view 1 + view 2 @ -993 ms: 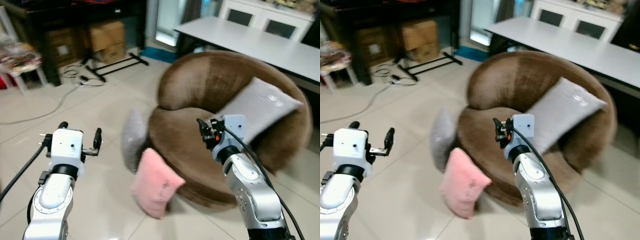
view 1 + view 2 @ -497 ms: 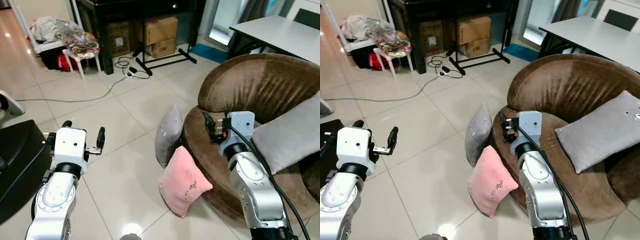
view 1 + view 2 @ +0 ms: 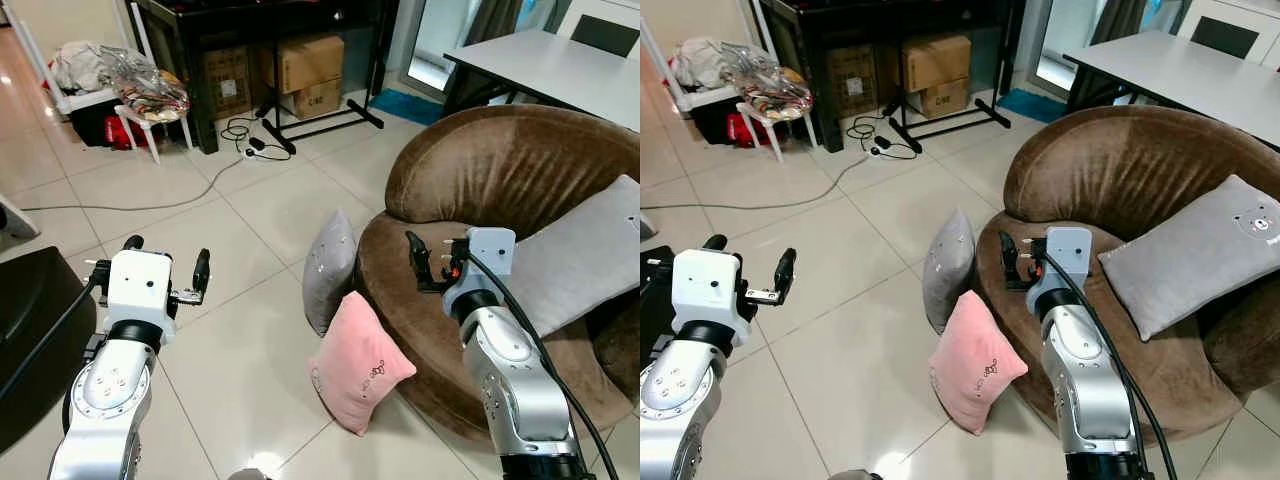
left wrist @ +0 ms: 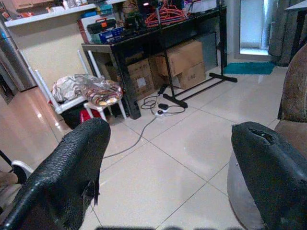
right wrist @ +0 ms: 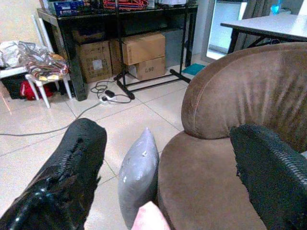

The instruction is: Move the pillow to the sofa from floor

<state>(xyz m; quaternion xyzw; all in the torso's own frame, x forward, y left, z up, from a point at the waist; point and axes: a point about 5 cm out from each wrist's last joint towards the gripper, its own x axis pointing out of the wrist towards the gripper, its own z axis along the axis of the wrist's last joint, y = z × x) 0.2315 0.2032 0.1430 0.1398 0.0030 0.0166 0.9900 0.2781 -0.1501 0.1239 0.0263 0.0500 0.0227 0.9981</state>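
Observation:
A pink pillow (image 3: 358,362) stands on the tiled floor, leaning against the front of the round brown sofa (image 3: 500,170). Just behind it a grey pillow (image 3: 328,270) stands upright on the floor, also against the sofa. A larger grey pillow (image 3: 585,255) lies on the sofa seat. My left gripper (image 3: 167,254) is open and empty, held over bare tiles to the left of both floor pillows. Above the sofa's front edge, right of the pink pillow, my right gripper (image 3: 428,256) is open and empty. In the right wrist view the grey pillow (image 5: 138,178) shows between the fingers (image 5: 72,172).
A black desk (image 3: 250,25) with cardboard boxes (image 3: 300,65) under it stands at the back, with a stand and cables (image 3: 240,135) on the floor before it. A white stool (image 3: 150,105) with bags is back left. A white table (image 3: 560,70) is behind the sofa. A dark object (image 3: 30,330) lies at my left.
The whole scene has shifted right in the picture and then settled, so the camera turned. Both grippers stay open and empty. The pillows lie where they were.

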